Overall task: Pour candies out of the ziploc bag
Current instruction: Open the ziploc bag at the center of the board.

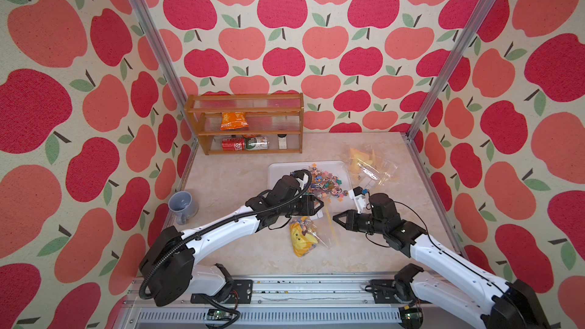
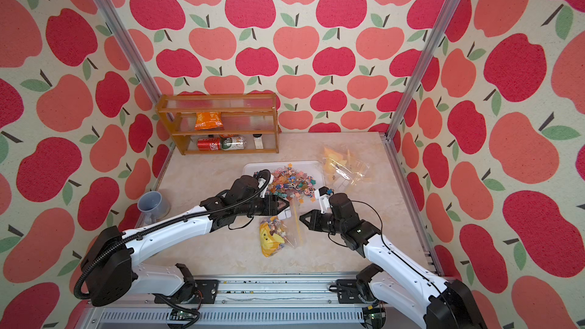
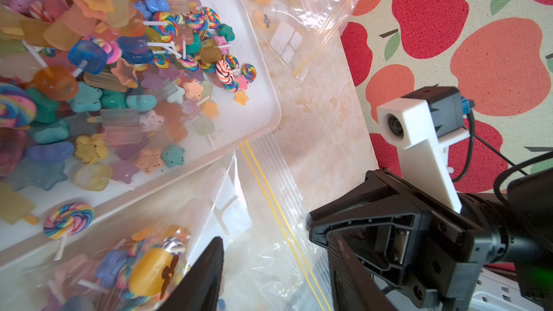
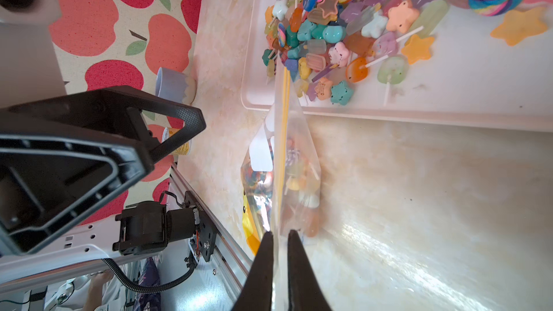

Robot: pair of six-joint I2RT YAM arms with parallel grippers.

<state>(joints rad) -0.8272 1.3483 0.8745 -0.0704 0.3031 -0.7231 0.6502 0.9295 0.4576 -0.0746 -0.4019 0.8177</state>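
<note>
**A:** What did the top views give of the room?

**B:** In both, a pale marbled table boxed by apple-print walls. A shelf stood at the back left and a mug at the left edge. Most candies lay heaped on a white tray mid-table. The rest sat in the bag, just in front of the tray. The near strip of table lay bare.

**A:** And the arms?

**B:** The left gripper hung over the bag's top. The right gripper met its zip edge from the right. A second bag lay right of the tray, near the wall.

**A:** The left wrist view?

**B:** The left gripper had its jaws apart, with bag film between them (whether they pressed it, I couldn't tell). The zip edge reached the tray rim, and bare table ran beyond it to the wall.

**A:** The right wrist view?

**B:** The right gripper was clenched on the bag film. The zip strip ran up to the tray and its candies. Open table lay beside it.
</note>
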